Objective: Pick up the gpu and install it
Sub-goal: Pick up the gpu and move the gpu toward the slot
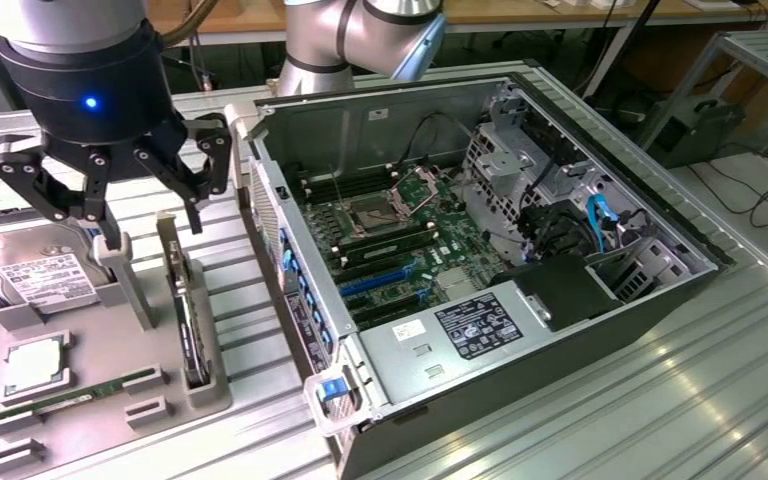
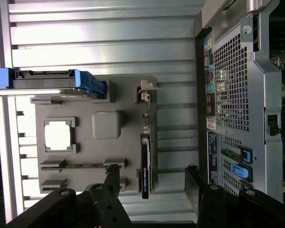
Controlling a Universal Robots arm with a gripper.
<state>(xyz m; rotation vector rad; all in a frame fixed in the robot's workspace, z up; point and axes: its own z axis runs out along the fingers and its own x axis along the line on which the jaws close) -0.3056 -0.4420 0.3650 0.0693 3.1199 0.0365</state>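
One gpu (image 1: 195, 345) stood on edge in the grey holder (image 1: 97, 350) beside the computer case (image 1: 491, 250). The jaws hovered above, spread wide and empty. Centring them astride its top edge seemed wise.

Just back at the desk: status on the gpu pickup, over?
Gripper open, above the parts tray. Gpu upright on edge in its tray slot, not gripped. Nothing blocking it.

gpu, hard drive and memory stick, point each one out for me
gpu (image 1: 195, 340): exterior view, on the black upper edge of the card standing on edge.
hard drive (image 1: 40, 272): exterior view, on its white label.
memory stick (image 1: 75, 396): exterior view, on the middle of the narrow green strip.
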